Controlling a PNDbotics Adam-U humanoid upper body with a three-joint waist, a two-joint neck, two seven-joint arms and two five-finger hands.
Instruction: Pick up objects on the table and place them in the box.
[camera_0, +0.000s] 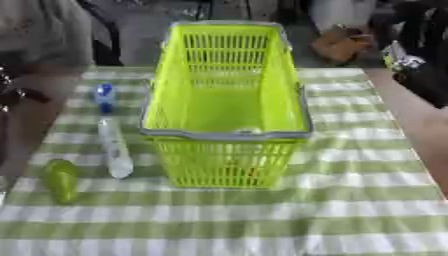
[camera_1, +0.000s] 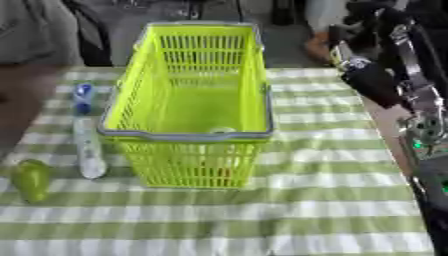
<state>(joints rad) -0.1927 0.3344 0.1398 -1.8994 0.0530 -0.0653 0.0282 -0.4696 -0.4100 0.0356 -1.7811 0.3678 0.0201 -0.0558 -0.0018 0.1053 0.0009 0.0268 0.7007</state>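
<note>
Nearest the camera: green-and-white checked tablecloth (camera_0: 262, 225), bare across the front. First object in from the front edge is a small green pear-shaped thing (camera_0: 61, 179), at the left, possibly a toy fruit or a squeeze bottle; cannot tell which.

Just beyond it lies a clear plastic bottle, on its side, running alongside the left wall of the basket and close to it without touching; a separate small blue-and-white object is beyond it.

Handling, as a judgement: the bottle looks light and thin-walled and will probably dent if squeezed, and being smooth and round it may roll when nudged. Best taken across the middle of the barrel, thumb on one side and fingers on the other. The green item looks small, light and rounded; its widest part is the place to take it.

Count: one bottle, one blue-and-white object, one green item, one lime-green plastic basket (camera_0: 175, 134) with a grey rim, which serves as the box. A small orange patch shows through the front lattice, low down, so something may already be inside; unclear.

Right arm (camera_1: 385, 80) shows along the right edge in the right eye view, black with silver joints. Its hand cannot be made out, so whether the fingers are spread or curled I cannot tell. Left hand shows partly at the left edge of the left eye view.
</note>
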